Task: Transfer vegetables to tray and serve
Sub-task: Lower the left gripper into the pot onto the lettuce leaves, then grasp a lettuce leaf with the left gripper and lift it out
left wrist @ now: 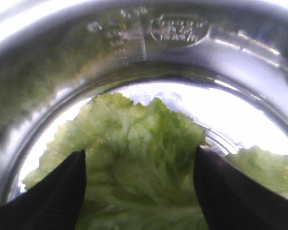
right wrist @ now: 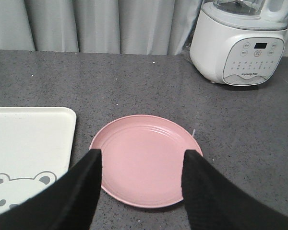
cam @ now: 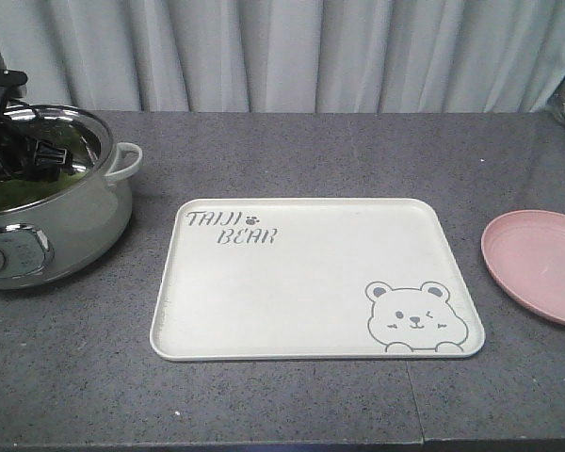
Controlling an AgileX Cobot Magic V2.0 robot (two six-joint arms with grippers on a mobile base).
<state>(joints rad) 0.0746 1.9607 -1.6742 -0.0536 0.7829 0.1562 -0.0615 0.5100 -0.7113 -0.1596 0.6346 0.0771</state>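
Crinkly bright-green lettuce leaf point(left wrist: 134, 124) lies inside the steel-lined grey-green electric pot point(cam: 85, 221), between the parted jaws of the left gripper point(left wrist: 140, 152). Right gripper point(right wrist: 142, 153), jaws likewise released, hangs above the round pink plate point(right wrist: 144, 132). Cream-white rectangular bear-printed tray point(cam: 301, 292) rests on the grey speckled surface point(cam: 358, 155).

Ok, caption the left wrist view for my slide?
Open left pincer over the lettuce leaf inside the steel pot.

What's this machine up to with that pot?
The left gripper is down inside the electric pot, open over a lettuce leaf lying at the bottom, not yet grasped. The cream bear tray beside the pot holds no lettuce. The right gripper hovers open by the pink plate.
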